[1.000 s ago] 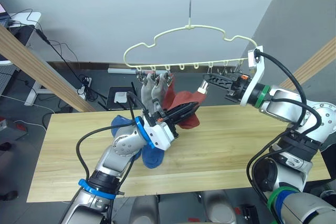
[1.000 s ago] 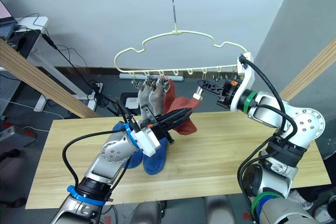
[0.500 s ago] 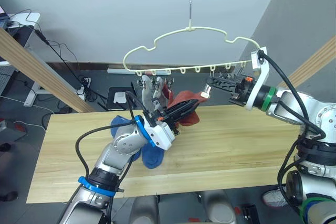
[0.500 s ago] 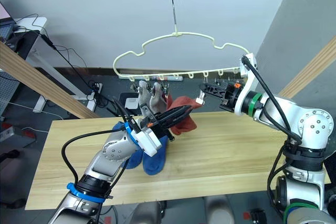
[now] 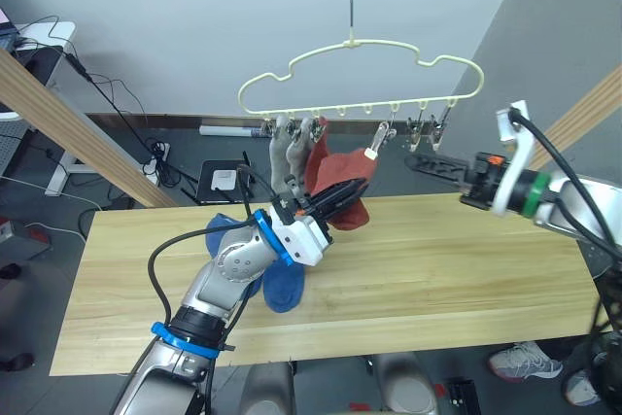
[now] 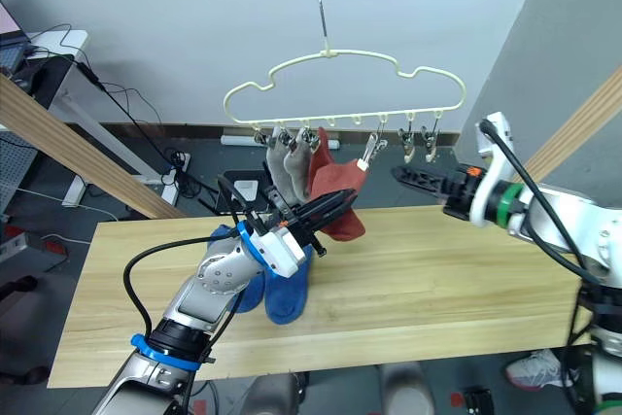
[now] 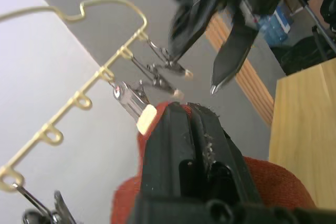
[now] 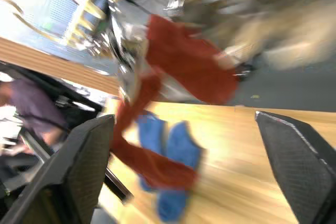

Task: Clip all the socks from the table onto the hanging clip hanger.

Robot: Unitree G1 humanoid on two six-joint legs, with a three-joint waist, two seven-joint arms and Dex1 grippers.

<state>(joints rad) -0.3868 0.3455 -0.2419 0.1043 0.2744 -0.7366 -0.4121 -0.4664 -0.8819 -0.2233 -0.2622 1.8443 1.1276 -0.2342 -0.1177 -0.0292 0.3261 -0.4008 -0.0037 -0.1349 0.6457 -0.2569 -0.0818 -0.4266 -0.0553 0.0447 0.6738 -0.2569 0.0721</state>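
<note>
The pale clip hanger (image 5: 362, 47) hangs above the table (image 5: 437, 279). Two grey socks (image 5: 285, 151) and one red sock (image 5: 318, 140) hang from its left clips. My left gripper (image 5: 338, 195) is shut on a second red sock (image 5: 342, 182), held up under the hanger; a clip (image 5: 375, 147) meets that sock's upper corner. Two blue socks (image 5: 279, 281) lie on the table under my left arm. My right gripper (image 5: 428, 164) stands open to the right of the hanger, apart from the clips, its fingers (image 8: 86, 156) spread wide.
Two free clips (image 5: 428, 129) hang at the hanger's right end. Slanted wooden poles (image 5: 68, 123) stand left and right (image 5: 588, 114) of the table. A desk with cables (image 5: 44, 41) is behind on the left. A person (image 8: 23, 111) shows in the right wrist view.
My right gripper has opened and drawn back to the right, away from the clip. The hanger has shifted right. My left gripper still holds the red sock up.
</note>
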